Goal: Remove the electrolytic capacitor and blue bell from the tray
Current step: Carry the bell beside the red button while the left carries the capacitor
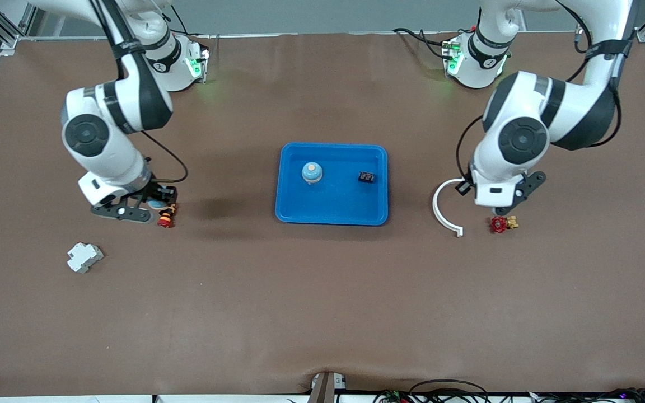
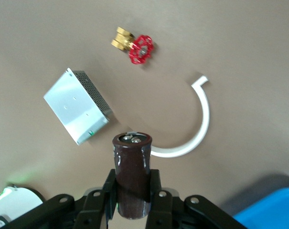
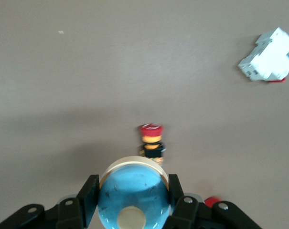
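Breaker (image 1: 84,257) lay nearest. Right gripper (image 3: 132,192), fingers clamped on bell (image 3: 133,202), should lower clear of button (image 3: 151,138). Left gripper (image 2: 132,186), fingers gripping capacitor (image 2: 132,167), hung over surface (image 1: 322,313) near arc (image 2: 197,138). Both were outside tray (image 1: 333,198).

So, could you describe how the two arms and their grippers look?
Both arms have glossy white shells with black bands at the joints and round dark caps. Black cables run along them, and green lights glow at both bases. The left gripper and the right gripper have black fingers on flat black brackets with round screw holes.
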Controlling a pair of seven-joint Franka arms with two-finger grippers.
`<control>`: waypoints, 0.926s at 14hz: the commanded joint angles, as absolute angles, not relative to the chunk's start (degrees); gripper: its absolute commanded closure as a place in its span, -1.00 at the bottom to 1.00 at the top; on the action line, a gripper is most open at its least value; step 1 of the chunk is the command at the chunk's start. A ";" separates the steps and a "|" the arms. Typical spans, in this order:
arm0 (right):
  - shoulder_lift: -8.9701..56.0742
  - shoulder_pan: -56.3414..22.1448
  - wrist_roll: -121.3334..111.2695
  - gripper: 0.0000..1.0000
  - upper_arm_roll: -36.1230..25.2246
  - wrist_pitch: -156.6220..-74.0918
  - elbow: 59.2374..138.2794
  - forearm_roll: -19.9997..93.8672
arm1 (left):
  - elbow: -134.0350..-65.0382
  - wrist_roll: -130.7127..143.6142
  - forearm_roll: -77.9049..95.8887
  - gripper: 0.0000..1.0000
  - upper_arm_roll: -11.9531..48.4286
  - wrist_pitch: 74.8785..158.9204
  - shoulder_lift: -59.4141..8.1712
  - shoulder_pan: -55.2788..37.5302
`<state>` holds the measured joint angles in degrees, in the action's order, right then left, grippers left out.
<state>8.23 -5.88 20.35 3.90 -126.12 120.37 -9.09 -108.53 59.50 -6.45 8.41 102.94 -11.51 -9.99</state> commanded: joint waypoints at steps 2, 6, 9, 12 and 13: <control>7.29 2.09 8.91 1.00 4.92 -134.01 125.76 -8.09 | -114.32 53.45 -7.21 1.00 9.05 107.11 -10.46 -4.50; 10.10 7.29 2.04 1.00 4.92 -140.18 128.32 -4.94 | -117.50 49.06 -9.49 1.00 8.88 112.14 -12.21 -1.33; 12.65 9.57 -4.47 1.00 4.83 -141.85 128.41 1.13 | -118.39 41.87 -9.67 1.00 8.96 116.80 -15.90 4.03; 14.93 10.11 -5.10 1.00 4.75 -145.19 129.72 1.32 | -119.00 33.51 -10.10 1.00 8.88 118.74 -16.52 6.24; 15.72 10.46 -5.53 1.00 4.75 -145.98 129.90 1.32 | -119.09 31.83 -10.11 1.00 8.88 118.74 -16.26 6.24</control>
